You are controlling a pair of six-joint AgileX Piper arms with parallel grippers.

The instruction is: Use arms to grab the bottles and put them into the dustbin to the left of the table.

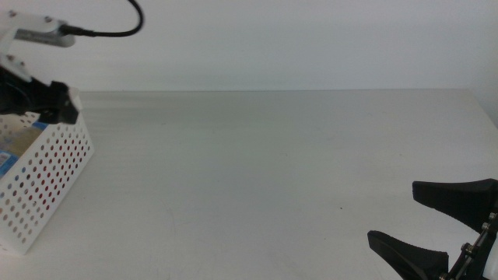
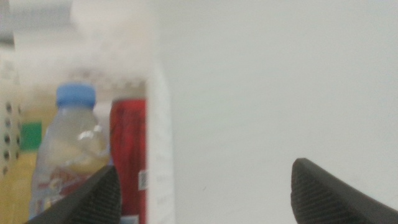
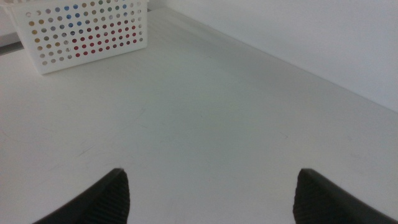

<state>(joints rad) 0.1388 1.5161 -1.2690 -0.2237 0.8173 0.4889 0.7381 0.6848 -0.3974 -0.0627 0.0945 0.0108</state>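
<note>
The white perforated dustbin (image 1: pixel 48 183) stands at the table's left edge. Inside it, the left wrist view shows a clear water bottle with a blue cap (image 2: pixel 69 140) and a slim red can (image 2: pixel 128 149), both lying by the dustbin wall (image 2: pixel 160 137). A patch of green label and yellow (image 2: pixel 28 140) shows beside them. My left gripper (image 1: pixel 61 103) hangs over the dustbin's near rim, open and holding nothing (image 2: pixel 205 177). My right gripper (image 1: pixel 432 222) waits open at the table's front right corner, far from the dustbin (image 3: pixel 81 28).
The white-grey table (image 1: pixel 264 171) stretches from the dustbin to the right gripper. A pale wall runs behind its far edge. A thick black cable (image 1: pixel 117 27) loops above the left arm.
</note>
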